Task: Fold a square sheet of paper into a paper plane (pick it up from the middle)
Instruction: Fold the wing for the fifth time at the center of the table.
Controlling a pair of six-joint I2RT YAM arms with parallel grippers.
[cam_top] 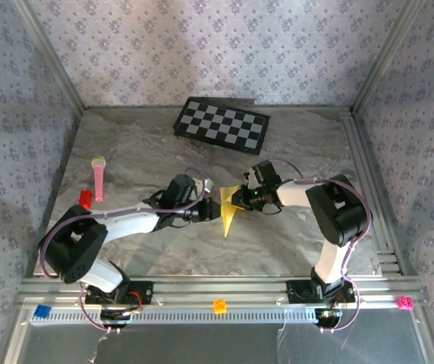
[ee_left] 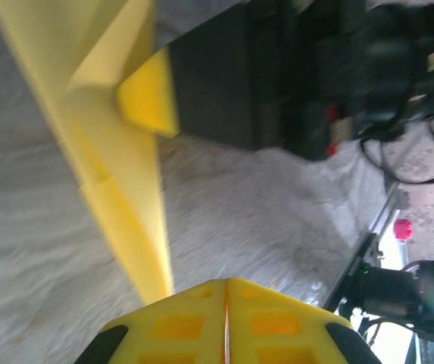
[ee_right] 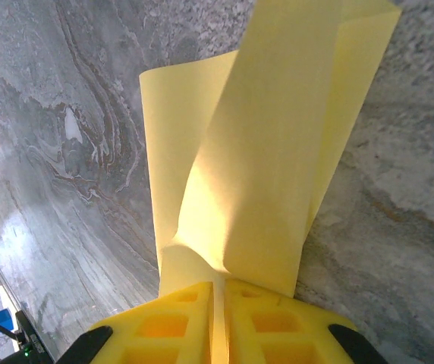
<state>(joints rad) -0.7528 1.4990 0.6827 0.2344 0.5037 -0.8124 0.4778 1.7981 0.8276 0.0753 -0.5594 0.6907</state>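
Note:
The yellow paper (cam_top: 229,211) is folded into a narrow pointed shape with a centre crease and stands on edge at mid-table between the two grippers. My right gripper (cam_top: 242,199) is shut on its upper end. In the right wrist view the paper (ee_right: 270,152) rises from between the closed fingers of my right gripper (ee_right: 218,284) with its flaps spread apart. My left gripper (cam_top: 211,206) sits just left of the paper. In the left wrist view my left gripper (ee_left: 227,282) is shut with nothing between its fingers, and the paper (ee_left: 118,174) runs past on its left.
A black-and-white checkerboard (cam_top: 222,125) lies at the back. A pink stick-like object (cam_top: 98,178) and a red block (cam_top: 85,199) lie at the left. Small blue (cam_top: 42,311), orange (cam_top: 219,305) and pink (cam_top: 405,303) blocks sit on the front rail.

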